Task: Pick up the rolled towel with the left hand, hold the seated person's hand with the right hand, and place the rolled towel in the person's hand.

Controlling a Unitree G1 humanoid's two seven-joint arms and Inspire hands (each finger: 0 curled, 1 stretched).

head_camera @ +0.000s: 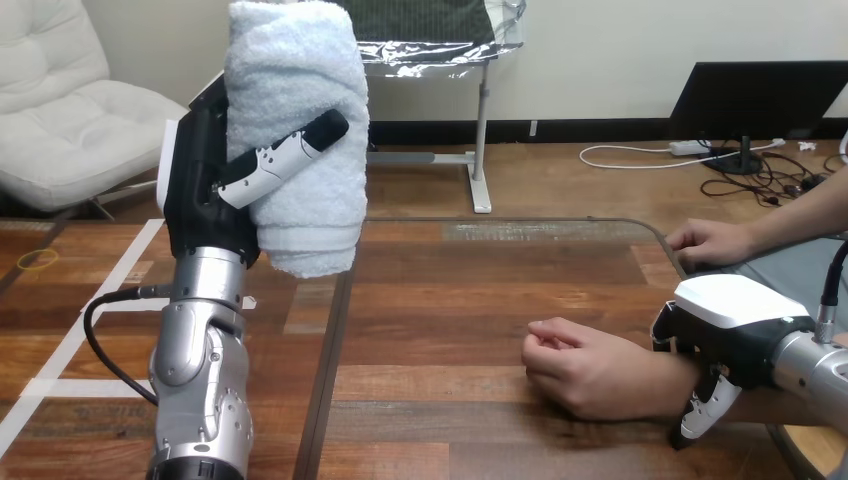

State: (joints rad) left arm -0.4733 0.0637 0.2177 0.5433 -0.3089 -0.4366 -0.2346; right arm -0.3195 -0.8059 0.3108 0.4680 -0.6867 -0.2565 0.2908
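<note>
Towel [300, 200] is clenched in left hand [200, 195], held high, well left of person's fist [575, 370]. Right hand [735, 325] is at the fist's wrist; its grasp cannot be told. With the fist closed, the towel would likely be dropped onto the tabletop [450, 300].

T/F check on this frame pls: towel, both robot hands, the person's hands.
1. The left hand grips the rolled white terry towel, raised above the wooden table. True.
2. The towel lies in the person's near hand. False: that hand is curled on the table, well apart from the towel.
3. The right hand sits over that hand's wrist. True.
4. The person's far hand is touching the towel. False: it rests at the table's right edge.
</note>
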